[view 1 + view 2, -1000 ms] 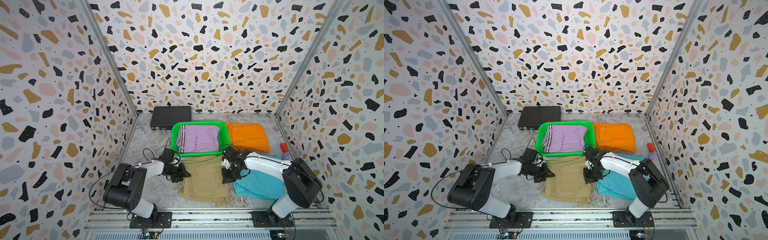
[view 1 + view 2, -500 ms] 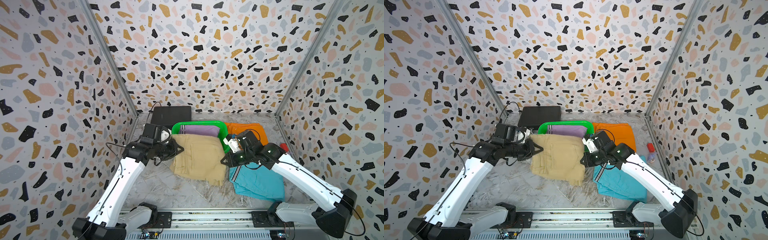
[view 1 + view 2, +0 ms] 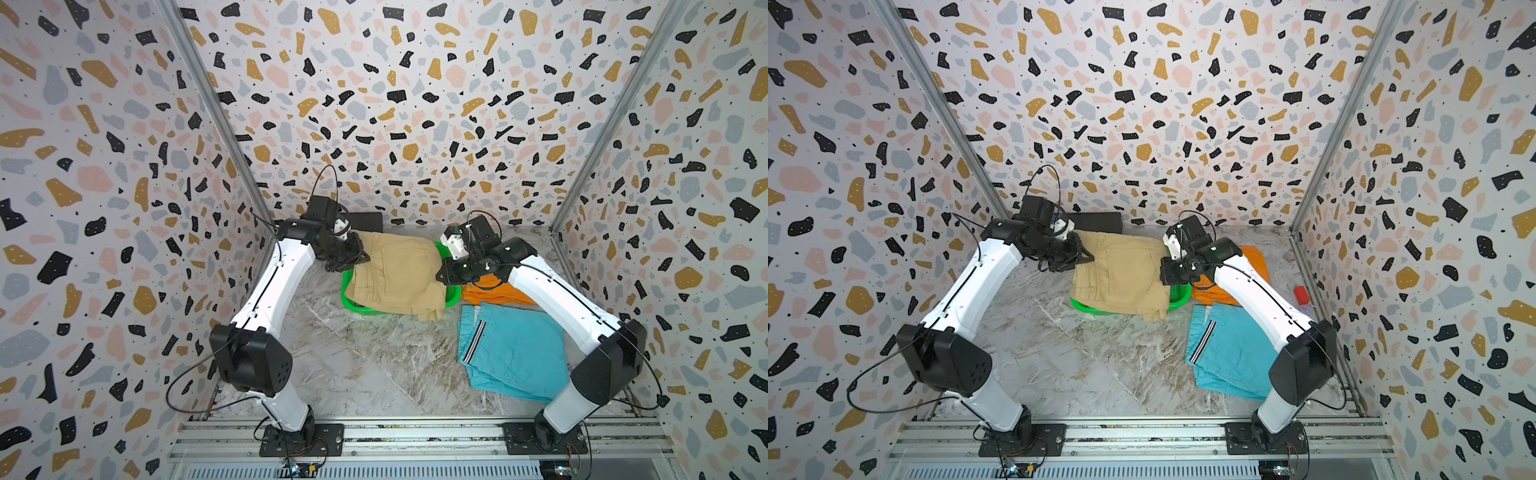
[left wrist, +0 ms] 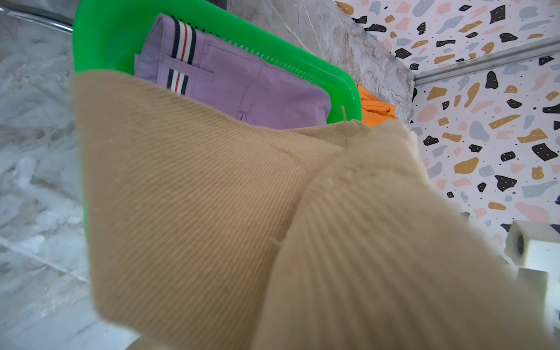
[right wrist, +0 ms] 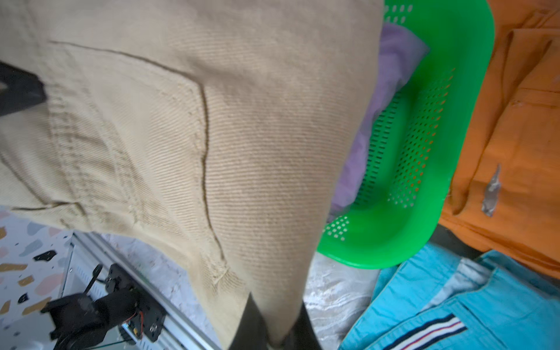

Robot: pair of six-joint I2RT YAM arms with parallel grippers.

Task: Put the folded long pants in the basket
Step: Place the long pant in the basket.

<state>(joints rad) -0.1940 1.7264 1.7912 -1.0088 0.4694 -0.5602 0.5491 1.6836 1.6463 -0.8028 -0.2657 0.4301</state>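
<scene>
Tan pants (image 3: 395, 270) are held aloft between both grippers and spread over the green basket (image 3: 348, 296), which is largely covered by them in both top views. One edge of the cloth is pinched by the closed left gripper (image 3: 360, 258). The opposite edge is clamped by the right gripper (image 3: 441, 277) (cloth is seen pressed between its dark fingers (image 5: 253, 321) in the right wrist view). Lilac pants (image 4: 257, 91) with striped trim are seen lying inside the basket, beneath the tan cloth. Orange pants (image 3: 492, 293) are laid on the marble-patterned table (image 3: 365, 365) just beside the basket, with turquoise pants (image 3: 515, 353) nearer the right arm's base. A flat black box (image 3: 368, 218) is partly hidden behind the left gripper.
</scene>
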